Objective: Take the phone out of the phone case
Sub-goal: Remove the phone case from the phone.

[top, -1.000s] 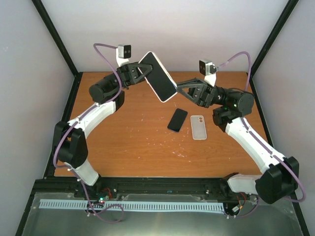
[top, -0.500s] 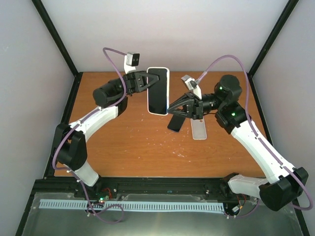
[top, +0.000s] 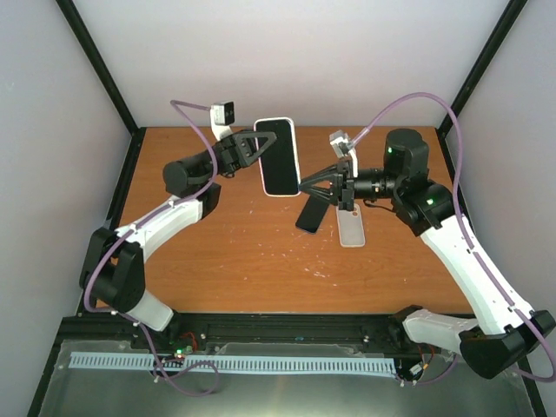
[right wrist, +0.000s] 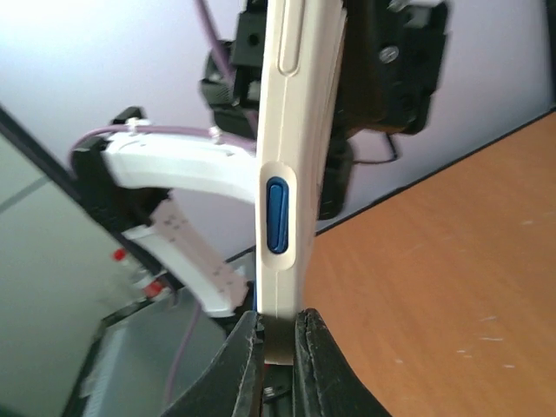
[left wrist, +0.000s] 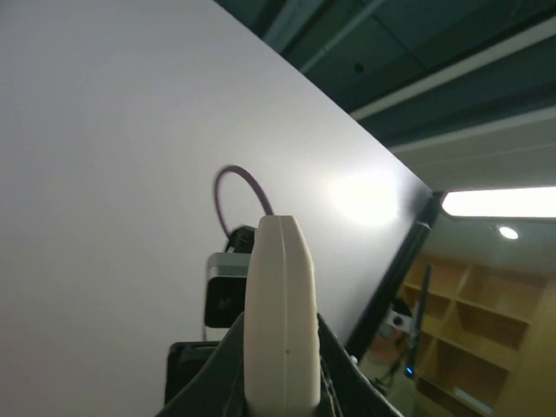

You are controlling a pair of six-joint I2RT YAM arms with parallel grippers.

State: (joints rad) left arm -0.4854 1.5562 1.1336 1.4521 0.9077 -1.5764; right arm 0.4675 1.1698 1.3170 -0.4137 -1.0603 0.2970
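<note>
A phone in a white case [top: 280, 156] is held in the air above the far middle of the table, its dark screen facing the top camera. My left gripper [top: 259, 149] is shut on its left edge; in the left wrist view the case's white edge [left wrist: 280, 304] stands between the dark fingers [left wrist: 343, 369]. My right gripper [top: 304, 185] is shut on the case's lower right edge. In the right wrist view the case's side [right wrist: 285, 130] with a blue button [right wrist: 276, 215] rises from between my right gripper's [right wrist: 278, 334] fingers.
A bare black phone [top: 313, 213] and a white empty case [top: 350, 228] lie side by side on the wooden table [top: 217, 252], right below the right gripper. White walls and black frame posts close in the table on three sides.
The cased phone turned from tilted to nearly upright. The right arm moved down and turned, and its gripper closed on the phone's lower right edge.
</note>
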